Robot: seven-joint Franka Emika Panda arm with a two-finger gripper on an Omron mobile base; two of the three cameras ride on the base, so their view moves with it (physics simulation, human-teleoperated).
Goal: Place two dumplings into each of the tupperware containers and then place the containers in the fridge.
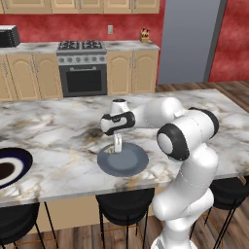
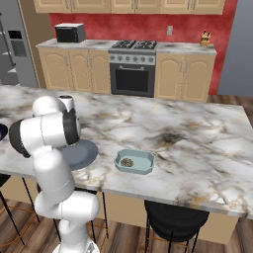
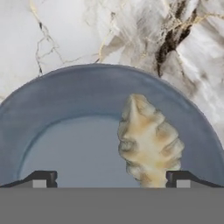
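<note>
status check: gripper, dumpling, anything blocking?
Gripper open, low over the grey dish. One dumpling lies in the dish by one fingertip, not gripped. Nothing in the way.

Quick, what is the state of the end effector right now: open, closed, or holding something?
End effector: open, holding nothing; its fingertips stand wide apart over the grey plate, with a dumpling lying in it.

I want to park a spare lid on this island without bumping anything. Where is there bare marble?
Free: the wide stretch beyond the translucent container toward the far right end, and the patch between the grey dish and the blue-and-white plate. Crowded: the grey dish itself, where the open claw hangs over a dumpling.
</note>
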